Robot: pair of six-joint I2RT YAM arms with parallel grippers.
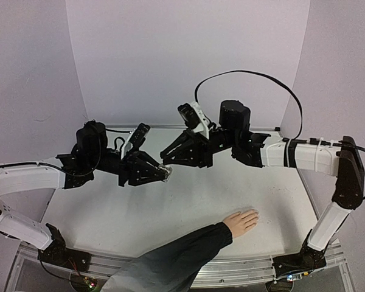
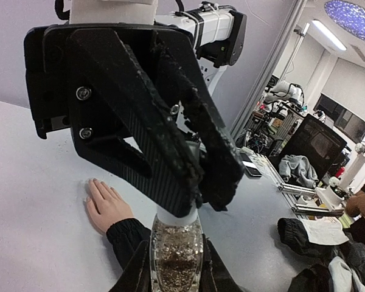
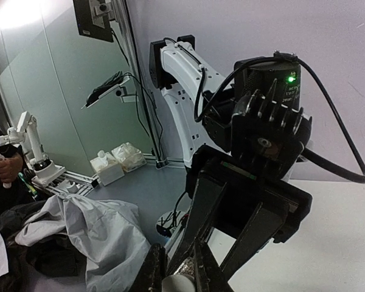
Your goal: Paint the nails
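Observation:
A pale hand [image 1: 240, 221] in a long black sleeve [image 1: 170, 261] lies flat on the table at front right, its tiny nails [image 1: 255, 214] pointing right. In the left wrist view the hand [image 2: 106, 204] lies below and to the left, with the nails [image 2: 89, 182] at its far end. Above the table's middle my left gripper [image 1: 160, 173] is shut on a small clear glass bottle [image 2: 176, 255] of glittery polish. My right gripper [image 1: 168, 159] meets it from the right and is shut on the bottle's white cap [image 3: 179, 284]. The cap [image 2: 177, 216] sits on the bottle.
The white table [image 1: 109, 213] has purple walls behind and at the sides. A metal rail [image 1: 243, 267] runs along the near edge. Both arms cross the middle, well above the tabletop, behind the hand.

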